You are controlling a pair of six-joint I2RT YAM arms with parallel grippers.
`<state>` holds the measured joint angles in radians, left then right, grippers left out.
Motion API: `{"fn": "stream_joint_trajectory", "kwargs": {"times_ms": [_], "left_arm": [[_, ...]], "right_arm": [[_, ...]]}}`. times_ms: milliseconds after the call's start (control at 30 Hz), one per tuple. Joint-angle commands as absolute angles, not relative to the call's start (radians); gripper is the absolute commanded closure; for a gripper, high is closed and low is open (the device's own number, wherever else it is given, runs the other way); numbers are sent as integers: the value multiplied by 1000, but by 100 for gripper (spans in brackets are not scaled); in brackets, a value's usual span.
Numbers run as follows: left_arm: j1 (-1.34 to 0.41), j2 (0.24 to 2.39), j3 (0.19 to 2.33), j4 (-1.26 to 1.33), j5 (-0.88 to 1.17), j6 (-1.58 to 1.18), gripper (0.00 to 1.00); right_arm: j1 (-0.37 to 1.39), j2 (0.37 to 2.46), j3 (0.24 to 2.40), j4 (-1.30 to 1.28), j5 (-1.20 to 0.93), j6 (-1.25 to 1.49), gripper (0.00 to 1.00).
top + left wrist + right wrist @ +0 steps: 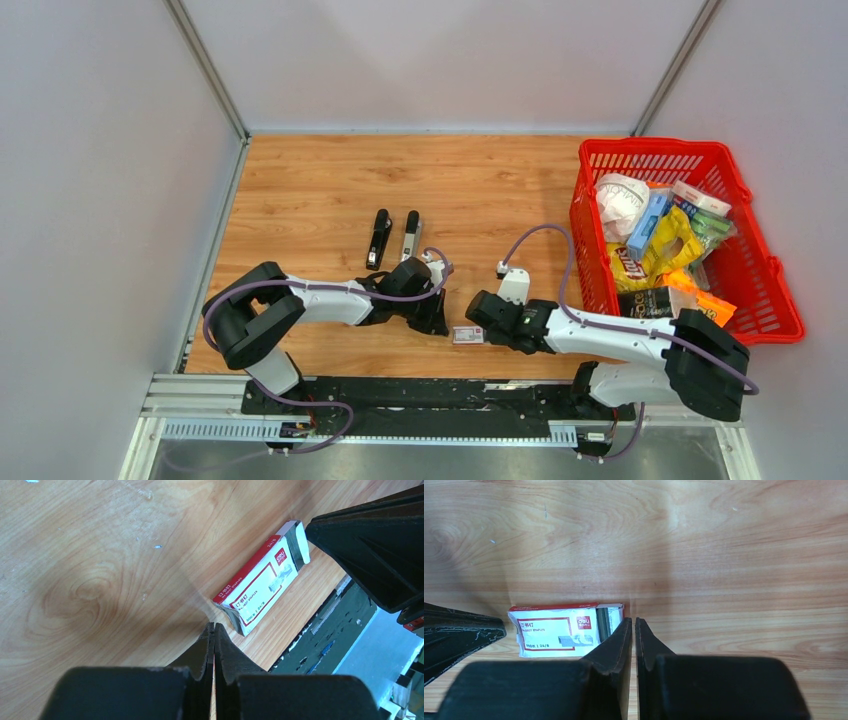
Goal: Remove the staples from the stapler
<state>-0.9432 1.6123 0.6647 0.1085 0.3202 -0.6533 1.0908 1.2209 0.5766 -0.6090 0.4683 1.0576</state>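
Observation:
The stapler (411,235) lies mid-table as a black piece with a silvery channel, and a second black piece (378,238) lies beside it. The staples do not show as a loose strip. A white-and-red printed box (467,335) lies near the front edge between my grippers. Its open end (608,619) shows a grey ribbed edge, and I cannot tell what that is. My left gripper (214,626) is shut and empty, tips on the wood just short of the box (265,580). My right gripper (634,621) is shut to a thin slit with nothing in it, beside the box's open end.
A red basket (760,290) full of snack packets and boxes stands at the right. Grey walls close in the table on three sides. The black rail (345,630) of the arm bases runs along the front edge, close to the box.

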Motion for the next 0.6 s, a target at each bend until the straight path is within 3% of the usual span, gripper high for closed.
{"fn": "stream_joint_trajectory", "kwargs": {"times_ms": [0,567], "left_arm": [[-954,1614,667,91,301,-649,100],[-954,1617,666,94,302,-652,100]], "right_arm": [[1094,1189,598,-601,482,1060,91],[1095,1166,592,-611,488,1063,91]]}}
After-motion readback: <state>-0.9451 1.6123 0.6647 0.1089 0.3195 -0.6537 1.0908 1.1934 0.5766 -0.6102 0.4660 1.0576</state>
